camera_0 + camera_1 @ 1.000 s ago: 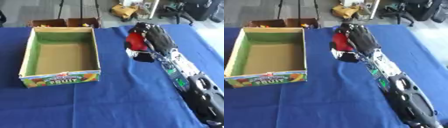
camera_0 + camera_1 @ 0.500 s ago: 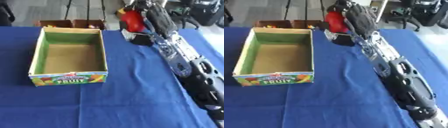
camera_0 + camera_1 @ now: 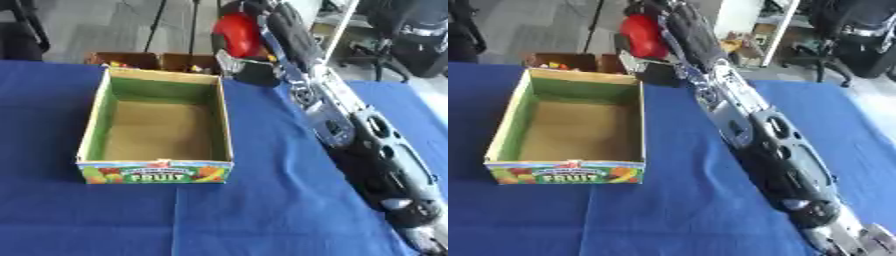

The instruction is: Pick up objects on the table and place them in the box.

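Lifted higher than a moment ago, the right hand (image 3: 276, 27) now carries the red object (image 3: 238, 34) above the table's far edge, just beyond the far right corner of the box (image 3: 158, 126). Its black fingers are curled round the red thing, gripping it from the right side. The box sits open on the blue tablecloth (image 3: 262, 200), its printed fruit label facing the near side. Behind it, two brown bins (image 3: 157, 61) stand on the floor.
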Controlling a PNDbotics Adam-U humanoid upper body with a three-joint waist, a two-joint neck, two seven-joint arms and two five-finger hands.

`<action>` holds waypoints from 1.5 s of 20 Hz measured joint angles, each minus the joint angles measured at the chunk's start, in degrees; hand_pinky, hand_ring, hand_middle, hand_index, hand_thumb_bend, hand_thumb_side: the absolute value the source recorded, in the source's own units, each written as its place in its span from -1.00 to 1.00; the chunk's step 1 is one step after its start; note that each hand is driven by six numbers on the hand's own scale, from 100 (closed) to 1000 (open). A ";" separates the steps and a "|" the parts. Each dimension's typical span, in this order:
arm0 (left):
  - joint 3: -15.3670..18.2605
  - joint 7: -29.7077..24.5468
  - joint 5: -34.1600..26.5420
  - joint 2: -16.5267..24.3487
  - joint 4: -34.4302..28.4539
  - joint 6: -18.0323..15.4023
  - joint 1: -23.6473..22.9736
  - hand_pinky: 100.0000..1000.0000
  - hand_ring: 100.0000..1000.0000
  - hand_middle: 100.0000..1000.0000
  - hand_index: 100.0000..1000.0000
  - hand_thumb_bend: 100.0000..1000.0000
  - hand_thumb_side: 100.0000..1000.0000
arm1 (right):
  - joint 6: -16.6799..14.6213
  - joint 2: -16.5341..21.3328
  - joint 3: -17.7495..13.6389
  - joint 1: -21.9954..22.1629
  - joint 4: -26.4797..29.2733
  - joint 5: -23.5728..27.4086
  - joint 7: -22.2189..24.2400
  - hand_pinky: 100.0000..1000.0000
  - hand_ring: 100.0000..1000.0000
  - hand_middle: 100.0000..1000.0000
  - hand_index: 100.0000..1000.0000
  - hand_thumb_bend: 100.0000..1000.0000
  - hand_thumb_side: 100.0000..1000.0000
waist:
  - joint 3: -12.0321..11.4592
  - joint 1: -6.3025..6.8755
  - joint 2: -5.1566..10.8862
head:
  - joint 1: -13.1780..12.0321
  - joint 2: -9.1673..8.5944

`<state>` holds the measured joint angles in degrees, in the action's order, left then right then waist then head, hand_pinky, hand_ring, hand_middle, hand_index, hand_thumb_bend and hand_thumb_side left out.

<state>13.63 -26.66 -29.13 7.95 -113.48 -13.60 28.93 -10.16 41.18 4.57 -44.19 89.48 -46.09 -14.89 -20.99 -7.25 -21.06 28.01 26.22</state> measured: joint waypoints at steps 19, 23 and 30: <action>-0.92 -2.46 -1.16 -1.30 0.00 -0.18 1.95 0.28 0.22 0.40 0.72 -1.00 0.71 | -11.95 -1.30 3.66 -3.83 -17.86 -2.30 -0.90 -1.00 -0.80 -0.36 0.22 -1.00 -0.38 | -7.20 -1.73 -3.30 | 6.49 -2.30; -1.04 -2.80 -1.26 -1.55 0.00 -0.21 2.33 0.28 0.22 0.40 0.72 -1.00 0.71 | -14.64 -1.70 3.99 -4.74 -19.59 -4.03 -0.18 -1.00 -0.81 -0.36 0.21 -1.00 -0.38 | -7.53 -1.79 -3.51 | 7.09 -2.38; -1.04 -3.08 -1.34 -1.72 0.00 0.05 2.44 0.28 0.22 0.40 0.72 -1.00 0.72 | -17.03 -2.09 4.67 -5.22 -19.45 -6.37 1.85 -1.00 -0.74 -0.33 0.26 -1.00 -0.31 | -7.56 -2.09 -3.75 | 7.20 -2.62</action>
<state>12.59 -29.74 -30.47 6.23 -113.48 -13.55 31.37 -27.19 39.09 9.24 -49.42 70.04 -52.47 -13.05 -28.55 -9.34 -24.81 35.22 23.60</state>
